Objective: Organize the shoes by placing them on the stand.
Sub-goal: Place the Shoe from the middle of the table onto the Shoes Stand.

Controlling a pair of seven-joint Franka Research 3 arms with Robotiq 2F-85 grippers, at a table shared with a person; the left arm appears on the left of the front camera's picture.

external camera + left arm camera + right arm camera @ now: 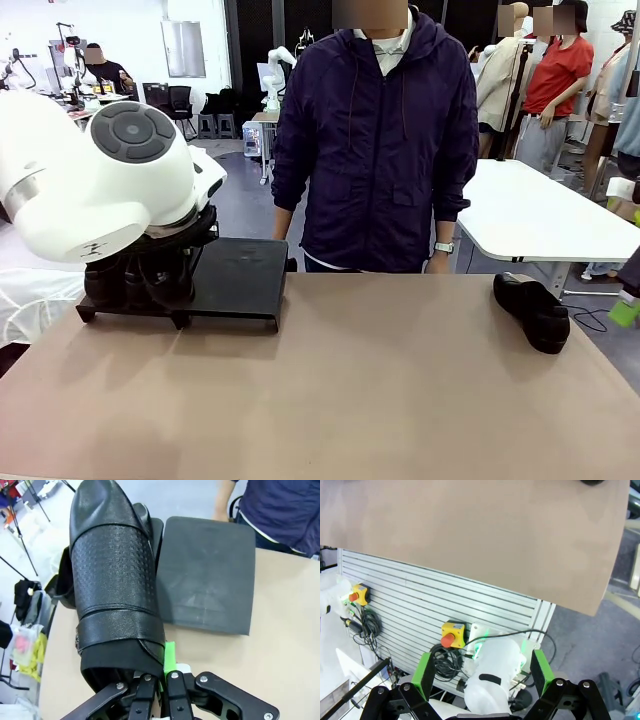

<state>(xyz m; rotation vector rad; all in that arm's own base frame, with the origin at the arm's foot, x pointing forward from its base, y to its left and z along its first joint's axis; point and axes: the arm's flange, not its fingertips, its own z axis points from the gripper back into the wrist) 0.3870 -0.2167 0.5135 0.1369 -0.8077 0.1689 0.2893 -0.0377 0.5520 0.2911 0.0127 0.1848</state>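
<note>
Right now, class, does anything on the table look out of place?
One shoe lies alone near the right edge of the table, well apart from the stand, whose right platform is bare. Nothing looks damaged.

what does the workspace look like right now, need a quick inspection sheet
surface: tan table, bare across the middle
job's things: stand at far left, its right platform bare; held shoe over its left platform, second shoe beside it; one loose shoe at far right
clutter: nothing seen
grippers: left gripper shut on the held shoe; right gripper open, holding nothing, off the table's near edge
cables: black cables bundled by a yellow stop button on the ribbed frame below the table
surroundings: person in a dark jacket at the far side; white table behind
</note>
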